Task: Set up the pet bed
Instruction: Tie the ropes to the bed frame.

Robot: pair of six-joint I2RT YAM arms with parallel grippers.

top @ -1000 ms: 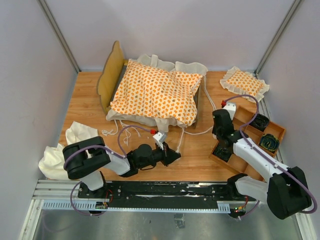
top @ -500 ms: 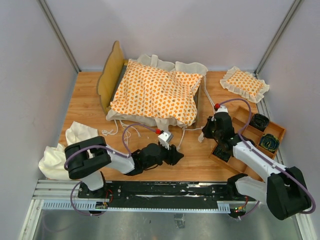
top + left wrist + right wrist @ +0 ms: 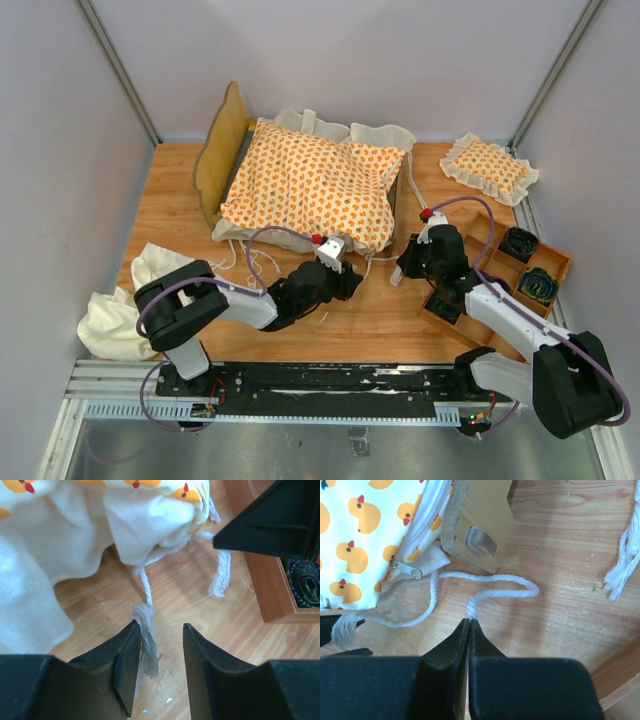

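The pet bed's wooden frame point(image 3: 222, 150) stands at the back with the duck-patterned cushion point(image 3: 310, 185) lying across it. My left gripper point(image 3: 345, 282) point(image 3: 160, 630) is open just off the cushion's near corner. The frayed end of a tie string point(image 3: 145, 630) lies loose along its left finger point(image 3: 125, 665). Right of it, my right gripper point(image 3: 405, 265) point(image 3: 469, 621) is shut on another white tie string point(image 3: 490, 580), which loops back to the cushion's zipper corner point(image 3: 405, 567) beside a bed leg point(image 3: 480, 525).
A small square ruffled pillow point(image 3: 488, 165) lies at the back right. A wooden compartment tray point(image 3: 478, 327) with dark items sits to the right, close to my right arm. A cream cloth point(image 3: 130, 300) is bunched at the near left. More loose strings point(image 3: 235, 262) trail there.
My left gripper has opened and moved forward to the cushion's near corner. My right gripper, still shut on its string, has moved left toward the foot of the bed.
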